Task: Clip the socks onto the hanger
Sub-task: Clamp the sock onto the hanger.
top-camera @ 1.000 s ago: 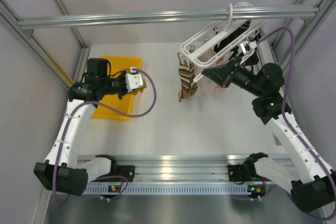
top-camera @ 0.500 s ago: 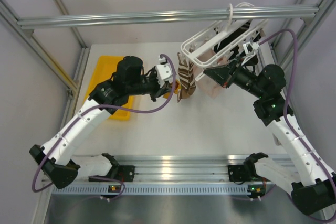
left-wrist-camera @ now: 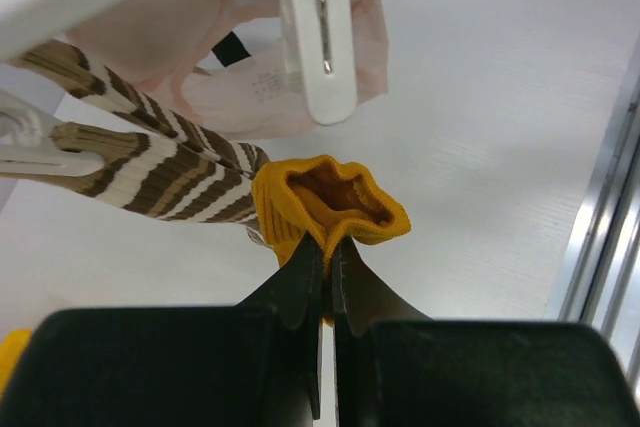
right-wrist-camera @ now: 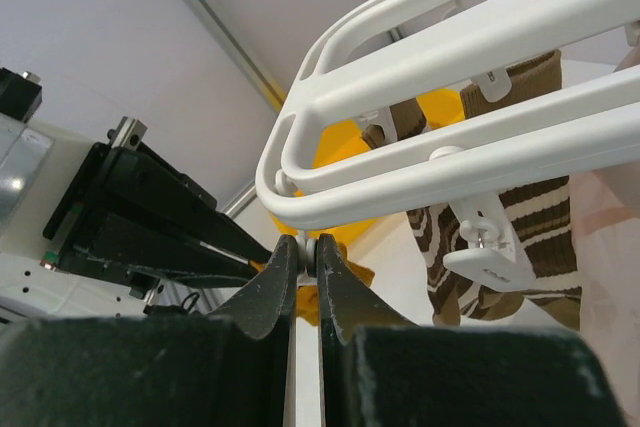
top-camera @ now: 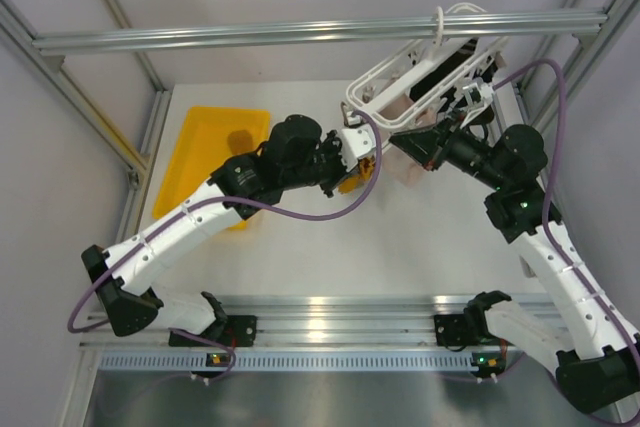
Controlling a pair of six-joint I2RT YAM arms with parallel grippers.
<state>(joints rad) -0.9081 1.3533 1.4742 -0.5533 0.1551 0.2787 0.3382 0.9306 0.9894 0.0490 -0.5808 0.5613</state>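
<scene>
My left gripper (left-wrist-camera: 328, 243) is shut on the cuff of a mustard yellow sock (left-wrist-camera: 330, 197), held up just below the hanger (top-camera: 420, 62). From above, this sock (top-camera: 352, 179) shows under the left wrist. My right gripper (right-wrist-camera: 308, 253) is shut on a small clip at the corner of the white hanger frame (right-wrist-camera: 450, 47), with the mustard sock right behind its tips. A brown striped sock (left-wrist-camera: 170, 172) hangs clipped beside it, and so does a pale pink sock (left-wrist-camera: 250, 97). A dark sock (top-camera: 440, 72) hangs under the frame's far side.
The hanger's hook (top-camera: 438, 22) sits over the long aluminium bar (top-camera: 250, 35). A free white clip (left-wrist-camera: 320, 57) dangles just above the mustard sock. The yellow tray (top-camera: 215, 147) lies at the back left. Frame posts stand at both sides.
My left arm has swung right from the yellow tray to under the hanger, carrying the mustard sock. The right gripper has stayed on its clip and the hanger has tilted slightly.
</scene>
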